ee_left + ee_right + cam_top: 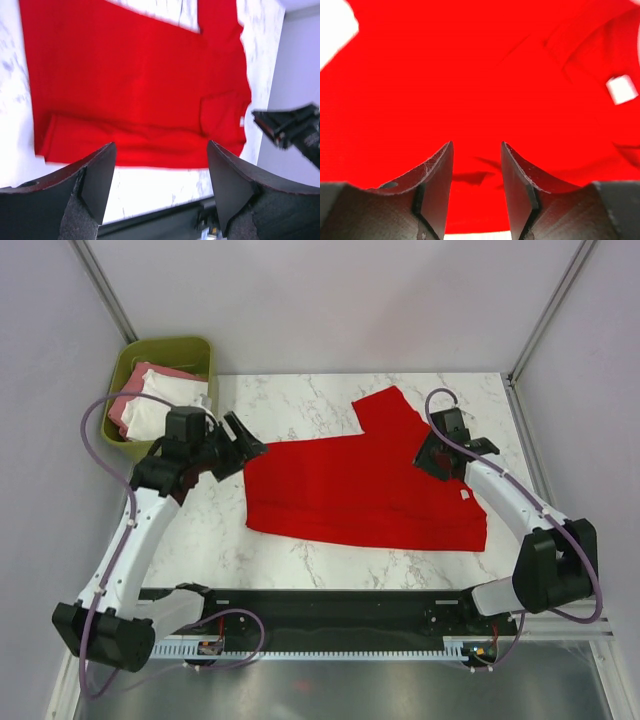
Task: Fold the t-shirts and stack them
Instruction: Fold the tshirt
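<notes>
A bright red t-shirt (350, 490) lies partly folded on the marble table (280, 400), one sleeve (390, 412) pointing to the back, its small white neck label (465, 495) near the right edge. My left gripper (245, 445) hovers just off the shirt's left edge, jaws wide open and empty; in the left wrist view the gripper (160, 170) looks over the red t-shirt (135, 85). My right gripper (432, 458) hangs over the shirt's right part. In its own view the gripper (476, 150) is open above red cloth (470, 75), nothing between the fingers, and the label (621, 89) shows.
An olive-green bin (170, 343) stands at the back left, on the table's corner, holding a white tee (165, 405) and a pink one (150, 370). Metal frame posts rise at both back corners. The arms' black base rail (330, 605) runs along the near edge.
</notes>
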Motion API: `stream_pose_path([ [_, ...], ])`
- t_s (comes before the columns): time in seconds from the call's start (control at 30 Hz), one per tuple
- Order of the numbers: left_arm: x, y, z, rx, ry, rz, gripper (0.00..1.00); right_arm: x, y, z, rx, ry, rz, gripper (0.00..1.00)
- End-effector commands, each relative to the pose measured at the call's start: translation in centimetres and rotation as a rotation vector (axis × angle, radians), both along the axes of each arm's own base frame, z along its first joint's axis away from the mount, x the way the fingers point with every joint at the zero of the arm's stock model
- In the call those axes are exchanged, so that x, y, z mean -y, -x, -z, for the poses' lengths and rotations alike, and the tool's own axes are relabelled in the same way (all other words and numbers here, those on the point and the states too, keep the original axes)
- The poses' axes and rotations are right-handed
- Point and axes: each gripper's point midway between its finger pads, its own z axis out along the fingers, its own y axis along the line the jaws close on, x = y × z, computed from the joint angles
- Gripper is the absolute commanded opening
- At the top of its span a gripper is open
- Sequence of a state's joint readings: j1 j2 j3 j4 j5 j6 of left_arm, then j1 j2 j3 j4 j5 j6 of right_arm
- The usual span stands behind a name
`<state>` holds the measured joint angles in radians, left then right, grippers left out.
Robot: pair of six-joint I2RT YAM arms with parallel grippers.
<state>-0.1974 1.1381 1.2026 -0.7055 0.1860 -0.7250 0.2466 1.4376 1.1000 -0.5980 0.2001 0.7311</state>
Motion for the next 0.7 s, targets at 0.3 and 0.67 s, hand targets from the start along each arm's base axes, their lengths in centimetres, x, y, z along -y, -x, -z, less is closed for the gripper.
stream_pose_path([
  [0.3,-0.4,6.5,10.6,-0.289,-0.078,-0.002,0.75,-18.2,8.4,0.5,0.049,-0.137,-0.478,0.47],
  [0.67,-0.6,1.7,14.5,-0.392,-0.183,0.0,0.72,-29.4,10.9,5.9,0.04,-0.23,-0.603,0.41],
])
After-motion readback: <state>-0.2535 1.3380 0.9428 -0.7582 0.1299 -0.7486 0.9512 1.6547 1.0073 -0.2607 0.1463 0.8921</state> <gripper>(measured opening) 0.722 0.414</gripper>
